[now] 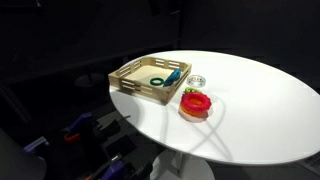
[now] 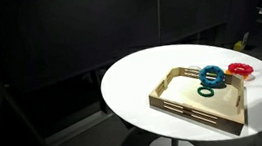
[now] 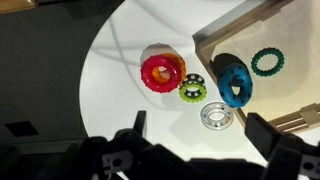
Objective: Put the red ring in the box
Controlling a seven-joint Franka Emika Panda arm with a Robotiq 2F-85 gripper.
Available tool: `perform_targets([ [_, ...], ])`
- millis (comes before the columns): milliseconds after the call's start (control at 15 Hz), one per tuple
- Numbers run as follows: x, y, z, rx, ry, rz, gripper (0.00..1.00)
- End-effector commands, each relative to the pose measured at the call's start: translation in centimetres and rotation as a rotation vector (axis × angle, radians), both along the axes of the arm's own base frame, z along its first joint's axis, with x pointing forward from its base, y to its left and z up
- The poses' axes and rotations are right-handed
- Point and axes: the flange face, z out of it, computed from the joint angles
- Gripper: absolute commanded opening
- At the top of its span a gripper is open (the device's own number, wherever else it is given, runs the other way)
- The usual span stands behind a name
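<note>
One red ring (image 3: 161, 72) sits atop an orange ring (image 3: 176, 66) on the worktop (image 3: 120, 110), outside the box (image 3: 215, 40). Fingers (image 3: 200, 135) wide, empty. Risk: pinching both rings together.

red ring (image 3: 160, 72) glossy red on an orange ring (image 3: 177, 66); blue ring (image 3: 233, 80) and dark green ring (image 3: 267, 62) in tan box (image 3: 215, 38); lime-green ring (image 3: 192, 89), clear beaded ring (image 3: 215, 116), white counter (image 3: 110, 90).
</note>
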Motion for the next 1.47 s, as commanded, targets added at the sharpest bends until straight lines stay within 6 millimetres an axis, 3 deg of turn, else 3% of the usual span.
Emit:
perform_targets([
  [0,0.0,0.0,0.1,0.0,0.001,0.0,1.0],
  [467,0.7,-0.4,0.6,0.012,-0.007,-0.017,1.0],
  [1000,4.1,-2.6,3.9,0.087,-0.057,-0.072,1.0],
  [1400,6.5,-4.8,1.8,0.18,-0.011,-0.118,1.0],
])
